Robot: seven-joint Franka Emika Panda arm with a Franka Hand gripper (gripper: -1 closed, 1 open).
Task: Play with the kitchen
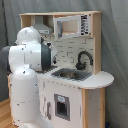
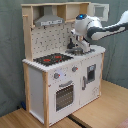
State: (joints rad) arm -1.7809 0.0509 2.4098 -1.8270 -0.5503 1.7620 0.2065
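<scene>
The kitchen [image 2: 50, 80] is a white and light-wood toy unit, seen in both exterior views. Its black-red hob [image 2: 52, 59] lies on the counter under the grey hood [image 2: 50, 21], with the oven door [image 2: 64, 96] below. The black faucet [image 1: 84, 59] arches over the metal sink [image 1: 72, 74]. In the second exterior view my arm reaches in from the right, and my gripper [image 2: 75, 48] hangs just above the sink, in front of the pegboard back [image 2: 52, 37]. In the first exterior view my own white arm [image 1: 27, 55] hides the gripper.
A white toy microwave with a window [image 1: 70, 26] sits on the kitchen's top shelf. A rounded counter end [image 1: 102, 79] juts out beside the sink. Grey curtain [image 2: 10, 50] hangs behind, and the kitchen stands on a wooden surface [image 2: 100, 112].
</scene>
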